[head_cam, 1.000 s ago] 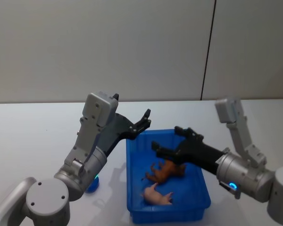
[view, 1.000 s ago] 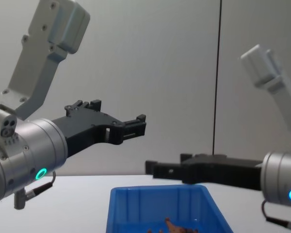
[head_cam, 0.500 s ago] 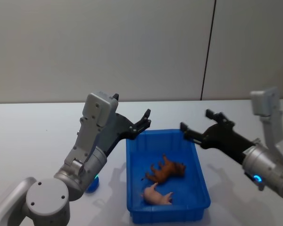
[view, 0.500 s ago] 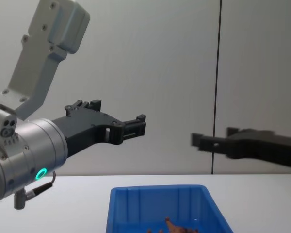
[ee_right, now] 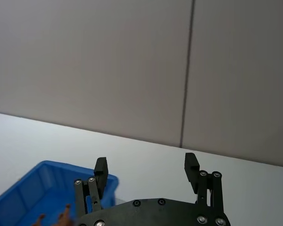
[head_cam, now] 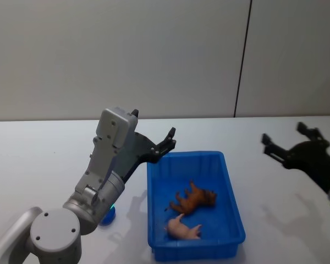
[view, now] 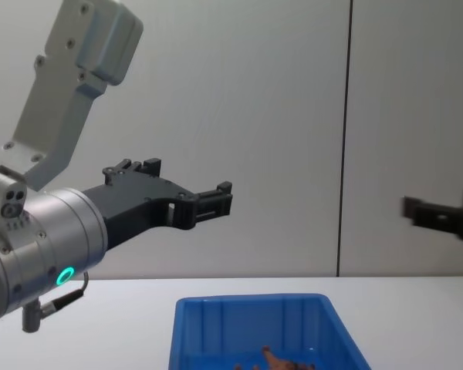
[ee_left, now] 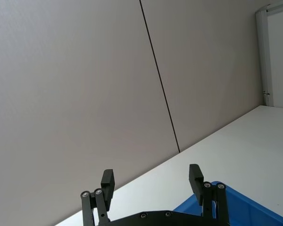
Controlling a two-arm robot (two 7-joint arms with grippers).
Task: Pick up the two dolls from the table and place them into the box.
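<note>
The blue box [head_cam: 154,204] sits on the white table [head_cam: 38,159]. Two dolls lie inside it: a brown four-legged animal [head_cam: 194,199] and, nearer me, a pale pink pig [head_cam: 182,227]. My left gripper [head_cam: 168,142] hovers open and empty above the box's far left corner; the left wrist view shows its fingers [ee_left: 107,181] spread wide. My right gripper [head_cam: 284,136] hangs open and empty over bare table, well to the right of the box. In the right wrist view the box [ee_right: 32,189] lies behind the spread fingers [ee_right: 191,165]. The chest view shows the brown doll's top [view: 284,358] in the box [view: 251,307].
A small blue thing [head_cam: 106,216] lies on the table left of the box, partly hidden by my left arm. A grey wall with a dark vertical seam [head_cam: 241,60] runs behind the table. Bare tabletop spreads left and right of the box.
My right gripper has pulled back from over the box, moving right and away over the bare table. The left arm and both dolls have stayed put.
</note>
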